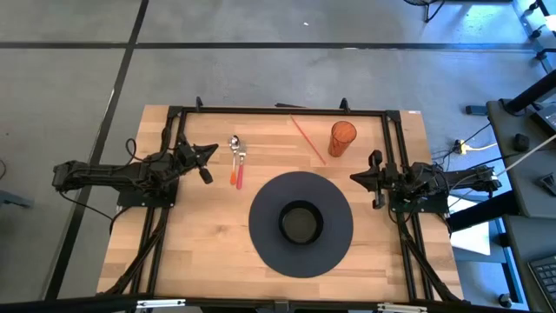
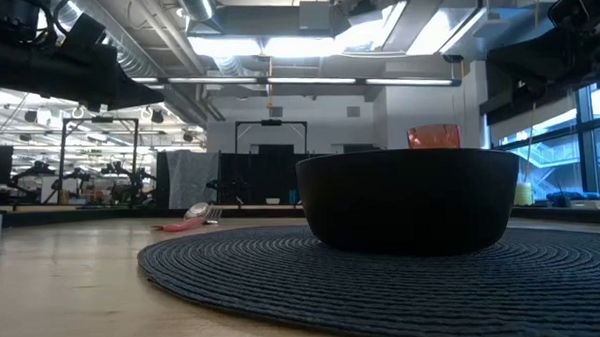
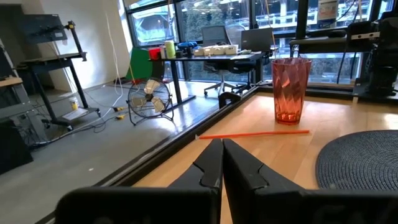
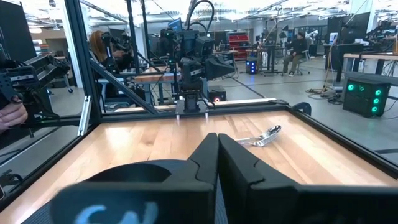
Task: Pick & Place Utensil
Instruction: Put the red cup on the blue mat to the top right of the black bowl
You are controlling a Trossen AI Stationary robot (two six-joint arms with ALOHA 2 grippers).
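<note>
Two small utensils with silver heads and orange-red handles (image 1: 237,161) lie side by side flat on the wooden table, left of the round dark mat (image 1: 261,235); they also show in the low view (image 2: 190,219) and the right wrist view (image 4: 264,136). A black bowl (image 1: 301,223) stands on the mat's middle. My left gripper (image 1: 211,153) is shut and empty, a little left of the utensils; its shut fingers show in the left wrist view (image 3: 222,163). My right gripper (image 1: 354,177) is shut and empty at the mat's right edge.
An orange tumbler (image 1: 341,139) stands at the far side of the table, with an orange straw (image 1: 307,140) lying to its left. A black frame (image 1: 278,110) runs around the work area. People show in the room beyond the table (image 4: 102,46).
</note>
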